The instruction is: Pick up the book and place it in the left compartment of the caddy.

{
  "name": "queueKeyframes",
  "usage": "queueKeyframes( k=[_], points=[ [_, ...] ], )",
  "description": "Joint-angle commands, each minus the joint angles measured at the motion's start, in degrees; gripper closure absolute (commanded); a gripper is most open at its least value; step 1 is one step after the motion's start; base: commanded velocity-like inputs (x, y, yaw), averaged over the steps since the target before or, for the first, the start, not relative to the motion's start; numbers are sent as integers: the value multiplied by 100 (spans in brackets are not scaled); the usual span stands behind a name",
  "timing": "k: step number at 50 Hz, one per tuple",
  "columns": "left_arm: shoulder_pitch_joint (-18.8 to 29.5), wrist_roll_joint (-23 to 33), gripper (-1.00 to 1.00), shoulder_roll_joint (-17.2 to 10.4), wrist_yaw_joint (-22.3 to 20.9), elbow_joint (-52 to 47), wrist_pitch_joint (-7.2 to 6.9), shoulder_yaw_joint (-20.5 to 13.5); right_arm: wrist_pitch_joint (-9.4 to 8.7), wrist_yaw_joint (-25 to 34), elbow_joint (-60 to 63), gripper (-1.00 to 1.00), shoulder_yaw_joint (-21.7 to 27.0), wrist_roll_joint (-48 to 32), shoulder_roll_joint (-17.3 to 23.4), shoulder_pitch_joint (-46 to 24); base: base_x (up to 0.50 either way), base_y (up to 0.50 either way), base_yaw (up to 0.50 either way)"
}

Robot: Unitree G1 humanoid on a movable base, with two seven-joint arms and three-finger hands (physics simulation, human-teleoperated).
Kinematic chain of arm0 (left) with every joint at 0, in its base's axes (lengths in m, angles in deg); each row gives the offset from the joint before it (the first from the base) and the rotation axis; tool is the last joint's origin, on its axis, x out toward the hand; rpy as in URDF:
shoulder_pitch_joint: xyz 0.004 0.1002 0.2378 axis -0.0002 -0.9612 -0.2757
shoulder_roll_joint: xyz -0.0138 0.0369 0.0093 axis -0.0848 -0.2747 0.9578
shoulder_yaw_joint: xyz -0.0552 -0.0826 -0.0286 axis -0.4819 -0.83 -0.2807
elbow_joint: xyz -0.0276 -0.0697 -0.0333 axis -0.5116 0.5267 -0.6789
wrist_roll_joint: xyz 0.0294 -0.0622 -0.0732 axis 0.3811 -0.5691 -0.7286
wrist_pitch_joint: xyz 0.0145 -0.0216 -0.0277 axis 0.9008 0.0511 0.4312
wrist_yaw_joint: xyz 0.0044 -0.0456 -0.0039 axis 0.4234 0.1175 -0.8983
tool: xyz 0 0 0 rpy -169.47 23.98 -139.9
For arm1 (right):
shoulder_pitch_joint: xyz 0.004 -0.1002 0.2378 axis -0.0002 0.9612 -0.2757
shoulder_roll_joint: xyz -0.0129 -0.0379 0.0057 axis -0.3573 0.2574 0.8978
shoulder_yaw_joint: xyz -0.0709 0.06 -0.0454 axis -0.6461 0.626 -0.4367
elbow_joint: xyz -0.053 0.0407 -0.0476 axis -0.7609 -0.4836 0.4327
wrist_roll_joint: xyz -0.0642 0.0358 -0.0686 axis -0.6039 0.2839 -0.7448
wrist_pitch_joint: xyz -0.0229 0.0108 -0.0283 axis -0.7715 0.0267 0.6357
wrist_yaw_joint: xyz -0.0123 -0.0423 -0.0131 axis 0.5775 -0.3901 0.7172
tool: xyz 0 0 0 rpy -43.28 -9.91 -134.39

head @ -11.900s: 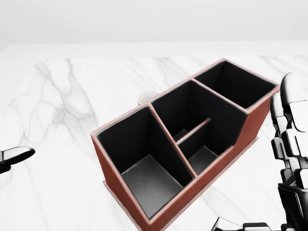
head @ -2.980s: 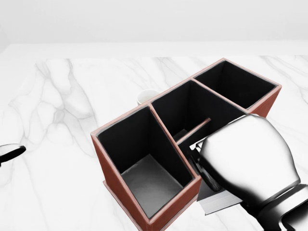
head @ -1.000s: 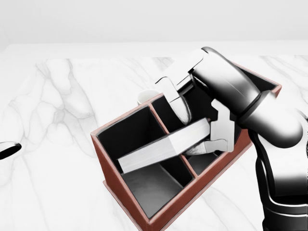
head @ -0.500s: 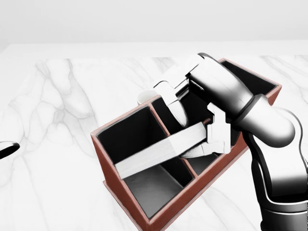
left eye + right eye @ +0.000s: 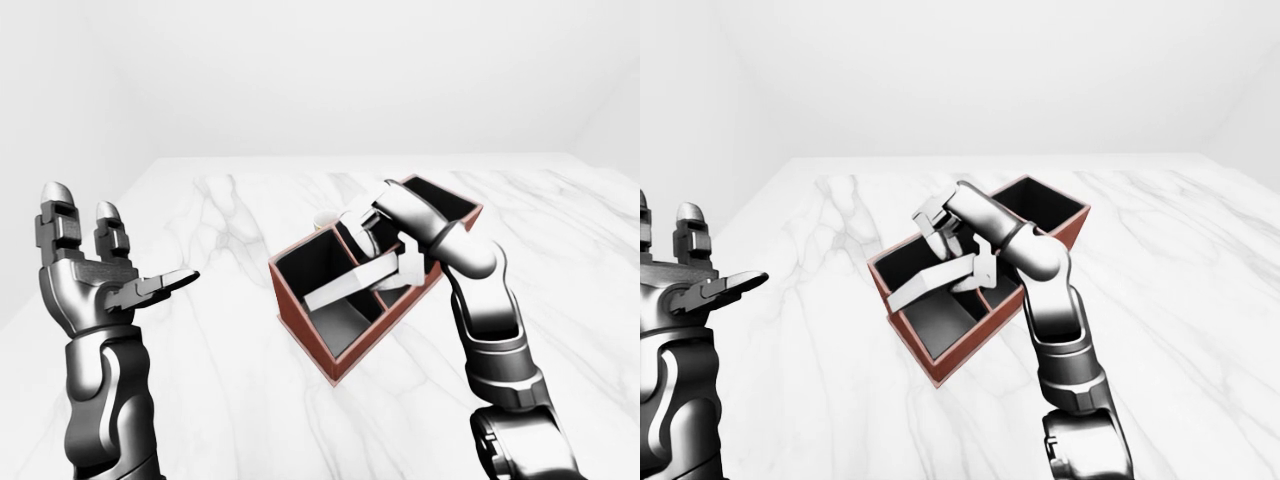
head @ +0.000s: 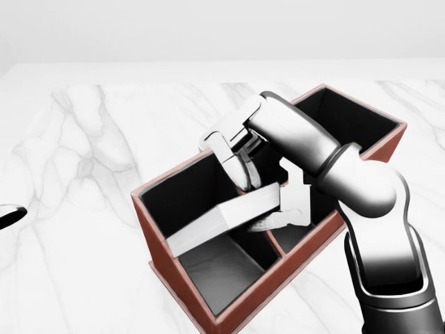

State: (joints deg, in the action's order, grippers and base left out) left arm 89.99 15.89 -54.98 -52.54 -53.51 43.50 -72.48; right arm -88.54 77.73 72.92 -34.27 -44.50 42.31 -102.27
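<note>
Though gripped, book [image 6: 224,221] unlabelled.

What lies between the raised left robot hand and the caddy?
Only bare marble tabletop: the left-eye view shows nothing between the left robot hand and the caddy.

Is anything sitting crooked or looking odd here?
Yes: the book lies tilted across the caddy, its lower end over the left compartment and its upper end held by the right robot hand above the divider. It is not down inside yet.
</note>
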Motion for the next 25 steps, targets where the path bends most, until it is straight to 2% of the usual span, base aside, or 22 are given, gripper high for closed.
queueKeyframes(
  k=[1,13,25],
  points=[
    [-88,316,-100,130,31,178,0,304,0,-219,-442,100,163,-412,-45,-162,0,0,0],
    [-74,333,-100,133,30,216,0,319,0,-381,-733,100,55,-747,-114,-115,0,0,0],
    [-79,290,-100,118,38,191,0,290,0,-629,-924,100,-209,-1406,-430,-13,0,0,0]
  ],
)
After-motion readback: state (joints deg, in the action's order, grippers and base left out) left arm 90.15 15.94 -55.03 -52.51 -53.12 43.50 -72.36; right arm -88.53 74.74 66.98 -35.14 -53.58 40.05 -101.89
